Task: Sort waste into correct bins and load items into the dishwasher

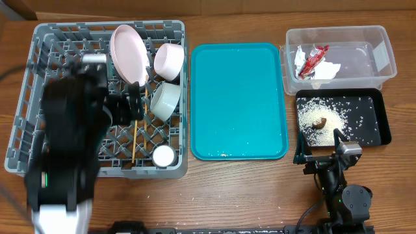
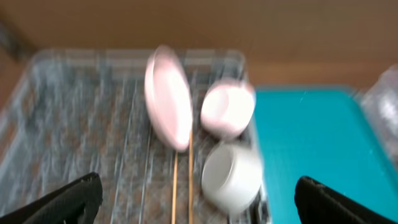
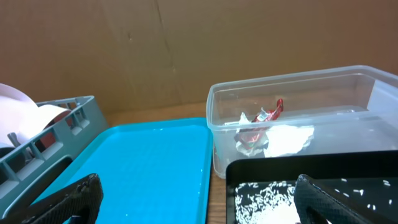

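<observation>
The grey dish rack (image 1: 39, 78) holds a pinkish plate (image 1: 128, 53) on edge, two pale bowls (image 1: 169, 61) (image 1: 164, 100), a small white cup (image 1: 163, 155) and wooden chopsticks (image 1: 134, 143). My left gripper (image 1: 127, 107) is open and empty above the rack; its view, which is blurred, shows the plate (image 2: 166, 96), the bowls (image 2: 227, 109) (image 2: 231, 177) and the chopsticks (image 2: 175, 186). The clear tub (image 1: 383, 49) holds a red-and-white wrapper (image 1: 314, 60) and white paper (image 1: 328, 69). The black tray (image 1: 382, 117) holds rice (image 1: 328, 117) and a brown lump (image 1: 320, 122). My right gripper (image 1: 320, 151) is open and empty at the tray's near edge.
A teal serving tray (image 1: 237, 97) lies between the rack and the bins, with a few crumbs at its near edge. The right wrist view shows the tray (image 3: 149, 168), the tub (image 3: 348, 93) and a brown cardboard wall (image 3: 155, 43) behind the table.
</observation>
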`<action>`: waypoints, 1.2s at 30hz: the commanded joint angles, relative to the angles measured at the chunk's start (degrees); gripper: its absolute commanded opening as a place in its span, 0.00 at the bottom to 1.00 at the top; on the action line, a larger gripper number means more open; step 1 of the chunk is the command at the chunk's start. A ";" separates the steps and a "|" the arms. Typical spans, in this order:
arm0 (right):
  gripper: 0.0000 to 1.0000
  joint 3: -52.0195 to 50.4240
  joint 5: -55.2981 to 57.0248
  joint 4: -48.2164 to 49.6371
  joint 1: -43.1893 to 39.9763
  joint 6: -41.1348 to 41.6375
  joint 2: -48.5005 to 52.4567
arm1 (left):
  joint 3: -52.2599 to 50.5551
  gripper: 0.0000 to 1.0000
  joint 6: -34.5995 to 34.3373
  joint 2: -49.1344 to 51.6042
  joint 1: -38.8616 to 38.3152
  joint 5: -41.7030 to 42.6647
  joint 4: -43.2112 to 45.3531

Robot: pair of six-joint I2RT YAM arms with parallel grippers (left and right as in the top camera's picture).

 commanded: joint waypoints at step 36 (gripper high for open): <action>1.00 -0.61 0.55 0.37 -0.26 -0.20 -0.63 | -74.07 1.00 10.47 -56.94 0.31 10.36 44.00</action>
